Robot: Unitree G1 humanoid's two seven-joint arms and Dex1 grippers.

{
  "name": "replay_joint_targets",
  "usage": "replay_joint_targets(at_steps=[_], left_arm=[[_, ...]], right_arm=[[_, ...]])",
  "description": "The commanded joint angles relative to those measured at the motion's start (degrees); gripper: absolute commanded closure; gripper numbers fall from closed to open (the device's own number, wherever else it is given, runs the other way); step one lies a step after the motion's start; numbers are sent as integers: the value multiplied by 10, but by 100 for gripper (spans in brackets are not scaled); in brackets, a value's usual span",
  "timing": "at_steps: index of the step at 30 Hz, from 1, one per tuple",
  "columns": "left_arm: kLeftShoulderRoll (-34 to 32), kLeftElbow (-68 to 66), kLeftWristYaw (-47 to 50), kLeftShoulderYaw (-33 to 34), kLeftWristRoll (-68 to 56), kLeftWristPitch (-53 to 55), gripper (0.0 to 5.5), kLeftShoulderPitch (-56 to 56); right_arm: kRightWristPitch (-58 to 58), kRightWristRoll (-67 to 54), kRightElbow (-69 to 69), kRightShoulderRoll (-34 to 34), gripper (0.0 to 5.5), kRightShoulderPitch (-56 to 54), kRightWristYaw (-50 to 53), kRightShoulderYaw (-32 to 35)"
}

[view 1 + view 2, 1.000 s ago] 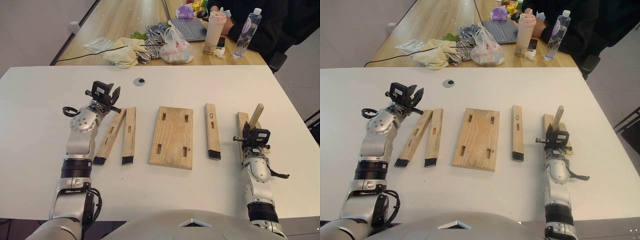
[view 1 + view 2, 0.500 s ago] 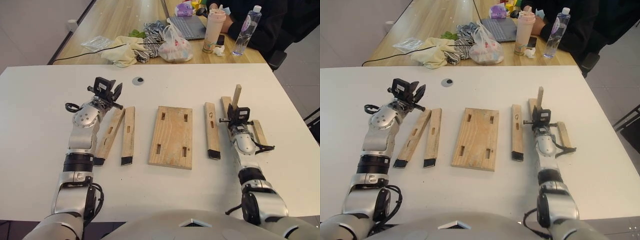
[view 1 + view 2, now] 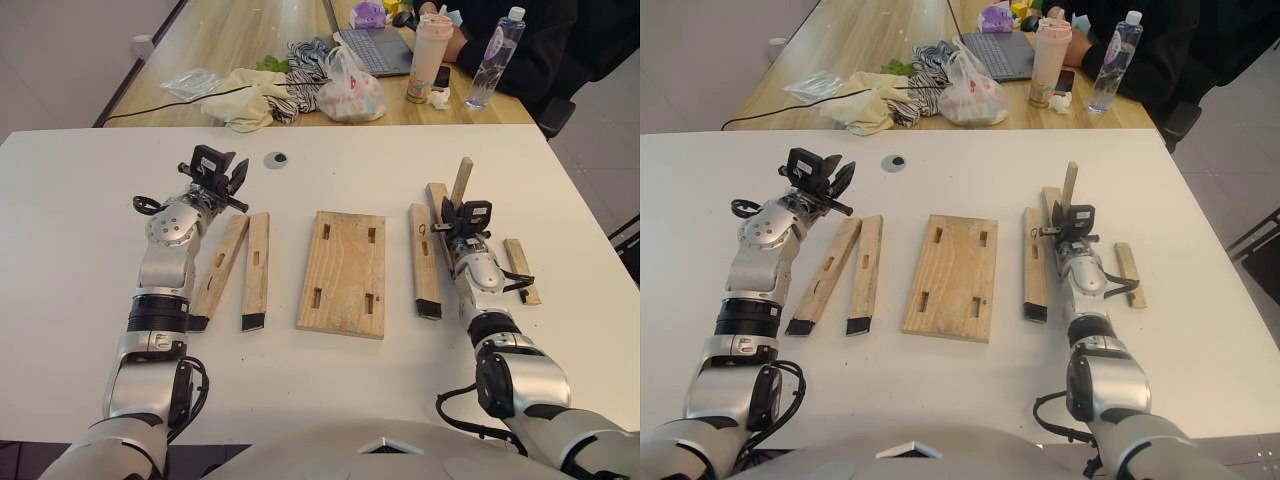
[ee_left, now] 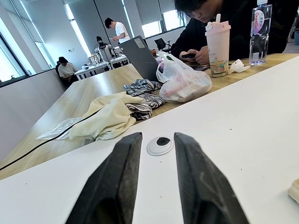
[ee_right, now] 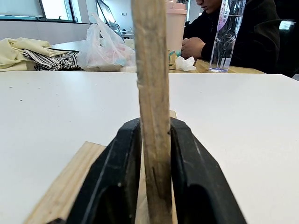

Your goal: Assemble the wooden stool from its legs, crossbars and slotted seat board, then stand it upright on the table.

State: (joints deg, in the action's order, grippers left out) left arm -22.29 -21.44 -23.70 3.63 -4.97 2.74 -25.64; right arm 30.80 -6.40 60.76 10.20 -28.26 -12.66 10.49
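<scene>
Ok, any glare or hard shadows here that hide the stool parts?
Left eye view: even light on the white table, no glare; only thin soft shadows edge the seat board, slots readable. Left wrist view: bright windows behind, the left gripper shows dark against the white table. Right wrist view: the crossbar in the right gripper covers the centre.

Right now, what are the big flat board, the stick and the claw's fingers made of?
The seat board looks like pale bare wood: grain lines show. The crossbar in the right claw looks like the same unpainted wood, streaky grain. The claw's fingers look like matte black plastic or rubber; I cannot tell which.
</scene>
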Motion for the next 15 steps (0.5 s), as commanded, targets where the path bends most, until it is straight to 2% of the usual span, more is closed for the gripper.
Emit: replay_joint_targets(at_steps=[1, 3, 7, 15], left_arm=[[-2, 0, 1, -1, 7, -4, 428, -5], [-1, 3, 1, -2, 6, -3, 428, -3], [0, 10, 4, -1, 6, -1, 428, 4], [7, 33, 19, 1, 5, 5, 428, 26]], right_arm=[[-19, 2, -2, -8, 394, 17, -6, -5], [-22, 2, -17, -6, 367, 19, -6, -6], [-61, 3, -90, 2, 367, 24, -11, -14], [-282, 25, -288, 40, 367, 36, 9, -34]])
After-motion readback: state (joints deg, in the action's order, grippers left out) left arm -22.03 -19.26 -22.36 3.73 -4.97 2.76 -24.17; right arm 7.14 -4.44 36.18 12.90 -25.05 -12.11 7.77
